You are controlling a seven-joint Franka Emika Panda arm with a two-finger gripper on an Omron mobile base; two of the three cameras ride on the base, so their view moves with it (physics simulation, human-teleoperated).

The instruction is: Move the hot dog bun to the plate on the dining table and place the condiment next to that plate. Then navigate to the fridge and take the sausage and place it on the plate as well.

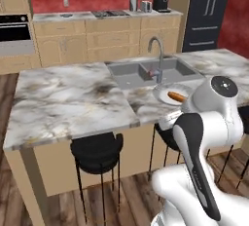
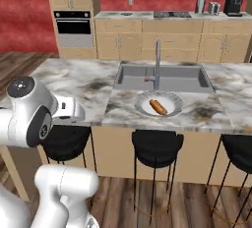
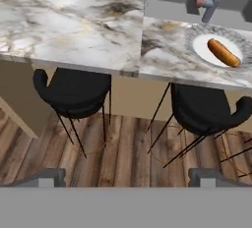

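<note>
The hot dog bun (image 1: 176, 96) (image 2: 158, 106) (image 3: 224, 53), an orange-brown roll, lies on the plate (image 1: 163, 93) (image 2: 173, 101) (image 3: 197, 35) with the greyish rim. The plate sits on the dining table (image 1: 68, 103) (image 2: 78, 82) (image 3: 74, 20), just in front of the sink (image 1: 131, 74) (image 2: 133, 77). A small dark-red handle sits on the steel tap (image 1: 156, 49) (image 2: 158, 57), behind the plate. My gripper (image 3: 127, 177) is open and holds nothing. It hangs off the table's near side, over the stools and the wooden floor.
Black stools (image 1: 97, 152) (image 2: 156, 146) (image 3: 74, 92) are tucked under the table's near edge. The black fridge (image 1: 209, 10) stands at the back right. The wall counter (image 1: 107, 23) (image 2: 172, 20) carries a stove top, a kettle and a coffee machine (image 2: 233, 3), with an oven (image 2: 74, 28) beside it.
</note>
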